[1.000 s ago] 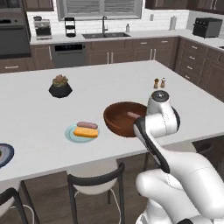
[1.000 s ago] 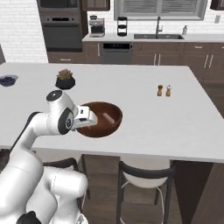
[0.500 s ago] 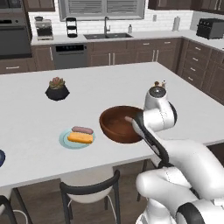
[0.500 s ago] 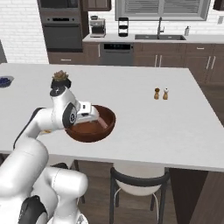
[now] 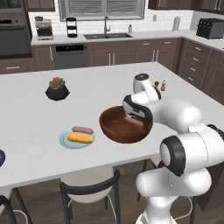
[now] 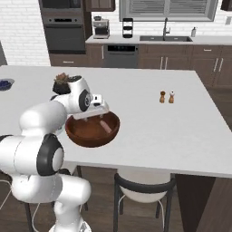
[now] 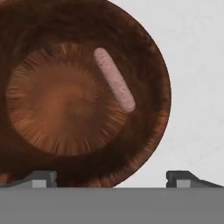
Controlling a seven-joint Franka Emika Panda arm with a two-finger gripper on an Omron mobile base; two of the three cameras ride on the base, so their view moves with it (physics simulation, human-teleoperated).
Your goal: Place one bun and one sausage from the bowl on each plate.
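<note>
Your pincer (image 7: 111,178) hangs spread wide over the bowl (image 7: 148,144) on the island (image 5: 30,127), apparently poised for the lone sausage (image 7: 114,79) lying inside; the teal plate (image 5: 64,141) already carries its pair.

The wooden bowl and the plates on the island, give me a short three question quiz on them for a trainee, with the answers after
1. True or false: the gripper over the wooden bowl is closed on a sausage.
2. What lies on the pale teal plate? A) a bun only B) a bun and a sausage C) nothing
3. In the hand view, what is left inside the bowl?

Key
1. False. The fingertips stand wide apart with nothing between them.
2. B. A golden bun and a pinkish sausage lie side by side on it.
3. One sausage, lying on the bowl's inner slope; no bun can be seen there.
</note>
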